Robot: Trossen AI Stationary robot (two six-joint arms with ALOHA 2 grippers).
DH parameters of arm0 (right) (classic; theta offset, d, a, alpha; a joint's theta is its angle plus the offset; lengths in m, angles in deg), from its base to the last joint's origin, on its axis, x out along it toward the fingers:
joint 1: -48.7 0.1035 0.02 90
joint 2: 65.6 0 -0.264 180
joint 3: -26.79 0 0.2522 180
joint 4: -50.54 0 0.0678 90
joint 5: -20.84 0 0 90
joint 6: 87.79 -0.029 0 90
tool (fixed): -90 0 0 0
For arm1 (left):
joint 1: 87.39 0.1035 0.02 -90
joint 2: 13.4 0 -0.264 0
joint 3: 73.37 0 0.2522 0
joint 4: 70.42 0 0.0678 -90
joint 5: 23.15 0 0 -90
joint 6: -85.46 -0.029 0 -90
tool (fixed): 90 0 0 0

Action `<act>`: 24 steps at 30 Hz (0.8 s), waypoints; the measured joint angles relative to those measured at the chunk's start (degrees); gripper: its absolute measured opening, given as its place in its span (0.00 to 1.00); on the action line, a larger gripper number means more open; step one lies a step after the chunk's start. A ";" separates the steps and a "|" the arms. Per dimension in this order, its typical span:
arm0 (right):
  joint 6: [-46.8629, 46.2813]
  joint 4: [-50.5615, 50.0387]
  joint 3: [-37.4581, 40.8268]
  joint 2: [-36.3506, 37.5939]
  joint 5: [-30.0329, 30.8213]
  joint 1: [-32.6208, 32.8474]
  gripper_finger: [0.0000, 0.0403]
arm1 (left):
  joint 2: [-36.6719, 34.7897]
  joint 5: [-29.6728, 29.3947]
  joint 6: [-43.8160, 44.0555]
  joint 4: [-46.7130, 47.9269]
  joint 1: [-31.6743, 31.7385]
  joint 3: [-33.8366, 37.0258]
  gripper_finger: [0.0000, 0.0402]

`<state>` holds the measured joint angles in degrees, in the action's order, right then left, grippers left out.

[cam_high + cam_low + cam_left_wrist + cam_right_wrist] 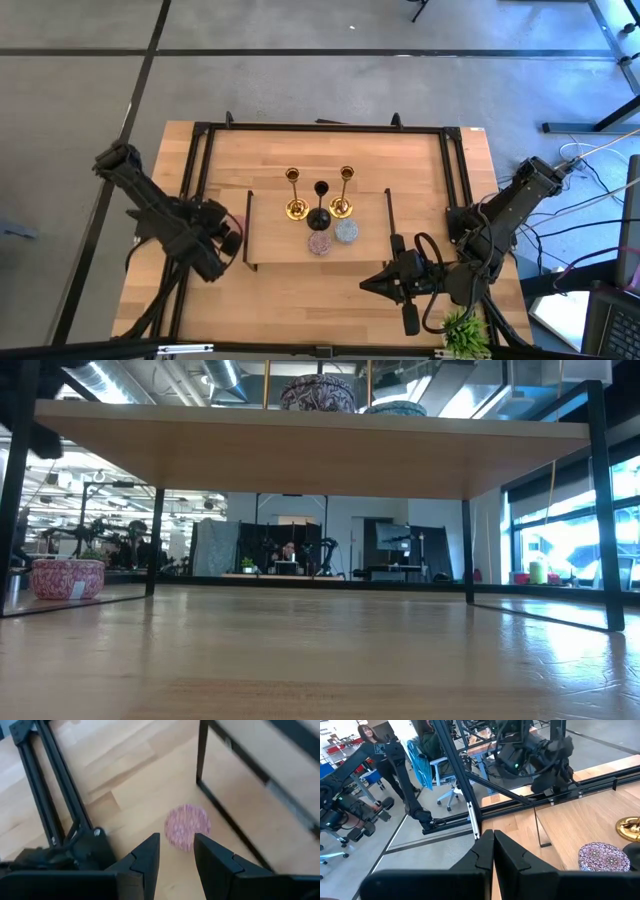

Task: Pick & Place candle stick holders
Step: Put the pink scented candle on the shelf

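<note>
Gold stems first: two shiny gold candle stick holders (293,192) (344,190) stand on the raised wooden board (270,215), with the black one (320,208) between them and a bit nearer. Just in front of that trio sit two squat glittery rounds, the mauve one (319,242) and the pale blue one (346,231), almost touching each other.

The pink round (187,826) isn't up there. It's down on the table (300,300) at the left, just outside the board's left end rail, and shows at the left edge of the low view too.

Left gripper (176,855) hangs right over that pink round, fingers parted with a gap between them and nothing held.

Right gripper (366,286) sits over the near-right part of the table, pointing left, fingers pressed together and empty. A small green plant (466,330) is at the near right edge.
</note>
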<state>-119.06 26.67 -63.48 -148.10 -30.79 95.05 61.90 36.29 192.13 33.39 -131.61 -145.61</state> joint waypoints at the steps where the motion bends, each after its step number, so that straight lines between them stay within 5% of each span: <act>1: 0.00 0.00 0.00 0.00 0.00 0.00 0.03 | -0.29 -0.75 0.15 -0.04 0.86 0.00 0.29; 15: 0.00 0.00 0.00 0.00 0.00 0.02 0.03 | -1.76 -2.68 14.14 -0.03 10.86 0.00 0.29; 24: -1.52 -0.03 0.00 0.02 -0.19 0.05 0.03 | -3.20 -3.48 15.03 0.00 12.69 0.04 0.25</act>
<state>-120.58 26.64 -63.48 -148.08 -30.98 95.10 58.70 32.81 207.15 33.38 -118.92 -145.57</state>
